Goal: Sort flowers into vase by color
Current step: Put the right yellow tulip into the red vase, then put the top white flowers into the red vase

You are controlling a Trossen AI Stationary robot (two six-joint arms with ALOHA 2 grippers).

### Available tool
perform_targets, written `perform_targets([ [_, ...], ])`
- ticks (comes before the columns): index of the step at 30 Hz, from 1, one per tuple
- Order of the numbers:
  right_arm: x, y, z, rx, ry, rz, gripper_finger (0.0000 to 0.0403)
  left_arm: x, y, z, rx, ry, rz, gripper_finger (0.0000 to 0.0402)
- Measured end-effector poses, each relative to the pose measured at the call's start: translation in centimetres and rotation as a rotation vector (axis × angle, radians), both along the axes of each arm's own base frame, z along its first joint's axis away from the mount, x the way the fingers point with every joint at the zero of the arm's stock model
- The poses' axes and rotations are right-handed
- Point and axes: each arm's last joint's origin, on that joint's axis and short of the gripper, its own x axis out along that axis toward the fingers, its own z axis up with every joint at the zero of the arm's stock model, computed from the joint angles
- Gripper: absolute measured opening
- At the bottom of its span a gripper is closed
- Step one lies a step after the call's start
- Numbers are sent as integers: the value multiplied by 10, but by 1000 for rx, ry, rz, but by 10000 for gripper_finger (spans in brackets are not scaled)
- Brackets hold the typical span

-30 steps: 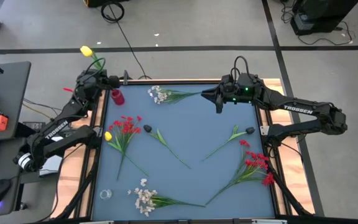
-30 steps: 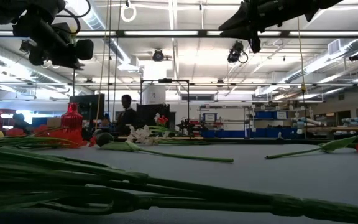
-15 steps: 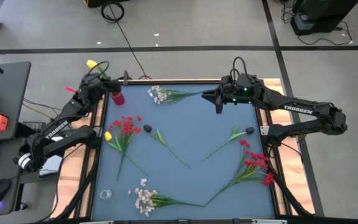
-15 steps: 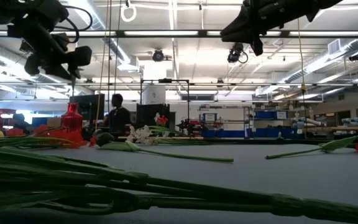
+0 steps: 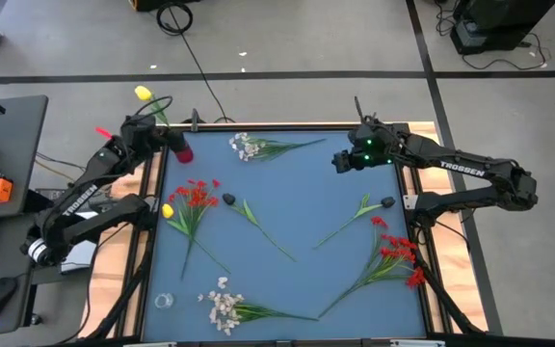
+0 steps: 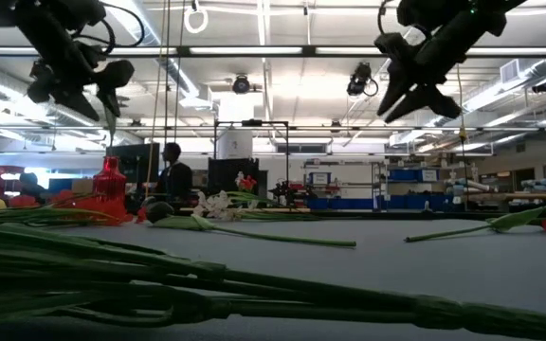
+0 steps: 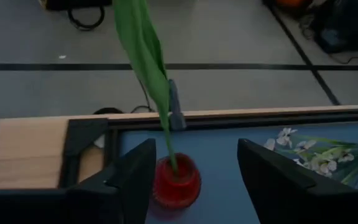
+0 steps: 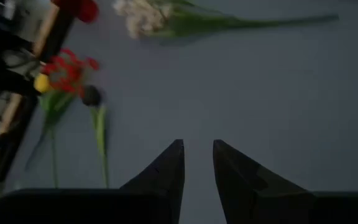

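The small red vase (image 5: 181,152) stands at the table's far left corner. A yellow tulip (image 5: 143,93) stands in it by its stem (image 7: 169,155) and leans out over the far left edge. My left gripper (image 7: 196,149) is open, with a finger on either side of the vase (image 7: 176,182) and clear of vase and stem. My right gripper (image 8: 197,146) hangs above the far right part of the table (image 5: 338,162), slightly open and holding nothing. White blossoms (image 5: 249,146), red sprays (image 5: 193,196) and a dark-budded stem (image 5: 229,200) lie flat on the mat.
More flowers lie about the mat: a dark-budded stem (image 5: 385,202) and red sprays (image 5: 398,255) at the right, white blossoms (image 5: 224,308) at the near edge, a yellow bloom (image 5: 168,210) at the left. A small clear ring (image 5: 164,301) lies near left. A person (image 6: 172,175) stands in the room behind.
My left gripper has opened and let go of the tulip's stem, then drawn back a little toward the table's left edge. The tulip now stands in the vase on its own. My right gripper has come down somewhat and tipped, its gap unchanged.
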Motion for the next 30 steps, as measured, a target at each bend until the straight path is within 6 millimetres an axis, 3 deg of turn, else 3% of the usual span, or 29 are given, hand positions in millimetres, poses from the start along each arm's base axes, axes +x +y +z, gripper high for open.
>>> perform_targets([
  [10,-8,8,-9,157,88,-24,147,-4,-22,11,-215,-17,-52,231],
  [17,-15,11,-14,200,178,-35,185,7,-38,11,-327,-99,-159,231],
  [25,-16,12,-14,218,183,-6,186,47,-51,0,-429,-154,-251,200],
  [30,-17,21,-16,440,167,38,186,88,-63,-1,-541,-348,-317,185],
])
